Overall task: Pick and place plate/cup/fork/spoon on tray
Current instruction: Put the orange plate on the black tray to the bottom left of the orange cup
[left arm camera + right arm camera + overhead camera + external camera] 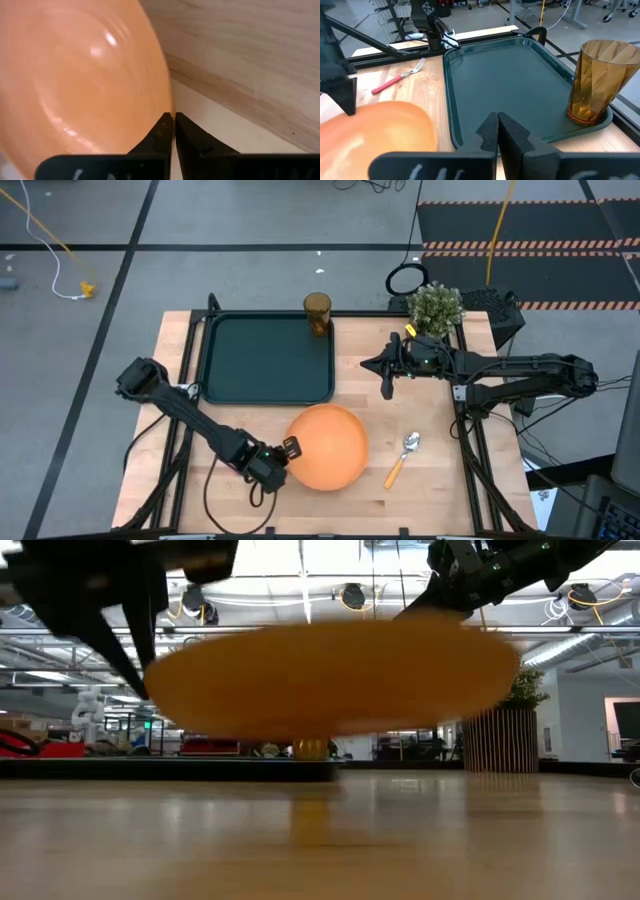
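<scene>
The left gripper [283,452] is clamped on the near-left rim of the plate [327,446], its fingers [161,131] pinched tight on the edge. The low view shows the plate raised off the table [430,500], roughly level.

The grip is a thin pinch at one edge with the plate's whole breadth hanging beyond the fingers, so my worry is that it pivots or slips if the arm swings fast or tilts. The tray [225,385] lies just beyond the gripper, toward the far side, and its raised rim is the next hazard: a sagging far edge of the plate could catch it on the way in.

The cup [317,313] stands in the tray's far-right corner, well beyond the gripper; the rest of the tray floor is open, enough for the plate if it lands short of the cup.

The right gripper [387,376], fingers pressed together and empty, hovers off to the right of the tray, near the likely path. The spoon [402,459] lies on the table beyond the plate's right edge. The fork [399,78] lies to the near side of the tray.
</scene>
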### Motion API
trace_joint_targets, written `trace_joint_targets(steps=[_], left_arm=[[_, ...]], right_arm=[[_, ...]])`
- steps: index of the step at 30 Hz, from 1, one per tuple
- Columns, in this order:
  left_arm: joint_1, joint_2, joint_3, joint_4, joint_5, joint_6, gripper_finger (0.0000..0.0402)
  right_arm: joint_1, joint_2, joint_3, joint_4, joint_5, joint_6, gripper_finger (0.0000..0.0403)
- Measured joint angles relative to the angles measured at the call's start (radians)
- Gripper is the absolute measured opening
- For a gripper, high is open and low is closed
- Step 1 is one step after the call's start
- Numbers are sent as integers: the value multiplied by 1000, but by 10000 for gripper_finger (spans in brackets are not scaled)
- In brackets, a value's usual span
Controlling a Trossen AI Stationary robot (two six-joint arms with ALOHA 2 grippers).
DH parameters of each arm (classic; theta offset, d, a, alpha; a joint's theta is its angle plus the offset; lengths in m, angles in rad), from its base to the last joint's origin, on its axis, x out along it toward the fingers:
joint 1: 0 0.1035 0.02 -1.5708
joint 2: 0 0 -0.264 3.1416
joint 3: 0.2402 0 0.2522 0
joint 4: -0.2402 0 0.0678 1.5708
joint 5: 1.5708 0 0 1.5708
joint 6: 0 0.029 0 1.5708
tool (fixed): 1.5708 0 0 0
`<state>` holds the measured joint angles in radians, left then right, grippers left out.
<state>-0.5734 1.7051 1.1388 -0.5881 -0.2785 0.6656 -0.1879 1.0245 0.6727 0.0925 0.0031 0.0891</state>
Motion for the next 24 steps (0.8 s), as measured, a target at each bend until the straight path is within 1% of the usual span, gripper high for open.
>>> trace_joint_targets(steps=[4, 7, 11, 16, 20, 24], left_arm=[[2, -53, 19, -21, -11, -16, 6], [15, -93, 19, -36, -22, -45, 8], [32, -147, 19, -92, -107, -117, 6], [70, -198, 19, -172, -164, -213, 7], [115, -212, 19, -248, -168, -299, 4], [165, -210, 19, -358, -169, -404, 5]], right_arm=[[0, 0, 0, -6, 0, 0, 0], [0, 0, 0, -8, 0, -1, 0], [0, 0, 0, -8, 0, -4, 0], [0, 0, 0, -8, -1, -4, 0], [0, 0, 0, -8, 0, -4, 0], [0, 0, 0, -8, -1, -4, 0]])
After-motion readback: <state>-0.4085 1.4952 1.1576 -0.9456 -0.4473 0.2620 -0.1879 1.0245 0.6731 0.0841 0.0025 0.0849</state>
